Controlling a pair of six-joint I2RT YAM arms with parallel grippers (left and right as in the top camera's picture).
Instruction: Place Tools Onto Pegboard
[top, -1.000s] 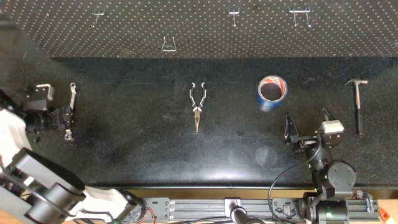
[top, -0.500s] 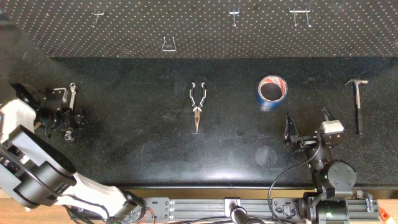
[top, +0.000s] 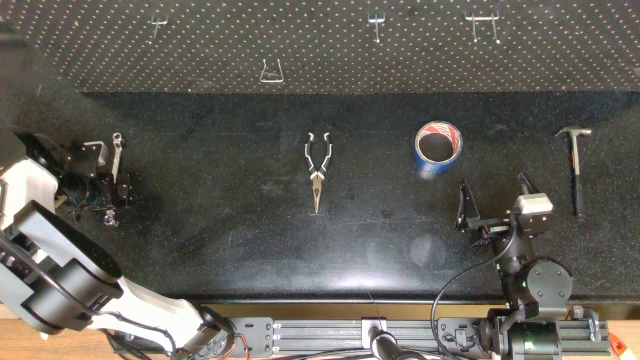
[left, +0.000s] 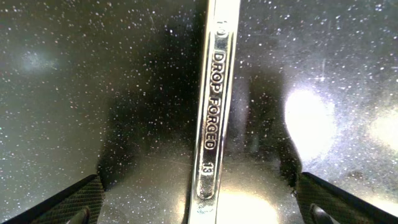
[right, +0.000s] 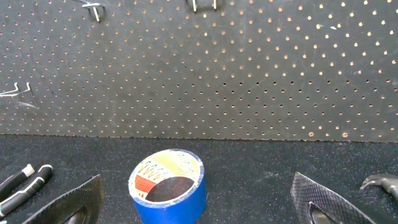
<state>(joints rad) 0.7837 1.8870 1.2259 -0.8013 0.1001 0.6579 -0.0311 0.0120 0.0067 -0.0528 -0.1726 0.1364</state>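
Note:
A silver wrench (top: 117, 146) lies lengthwise on the black table at the far left. In the left wrist view its shaft (left: 211, 106) runs straight between my left gripper's two fingers. My left gripper (top: 110, 190) (left: 202, 210) is low over the wrench, open, one finger on each side and clear of the steel. Needle-nose pliers (top: 318, 172), a blue tape roll (top: 438, 147) (right: 168, 183) and a hammer (top: 575, 170) lie further right. My right gripper (top: 494, 205) (right: 198, 210) stands open near the front edge, below the tape, holding nothing.
The black pegboard (top: 320, 45) (right: 249, 74) rises behind the table, with wire hooks (top: 271, 72) (top: 376, 20) (top: 482, 20) (top: 158, 22) on it. The right wrist view catches the pliers' handles (right: 22, 180) and the hammer head (right: 382, 182). Bare table lies between the tools.
My left arm has swung rightward so its gripper straddles the wrench, then settled slightly. The right arm and the other tools have not moved.

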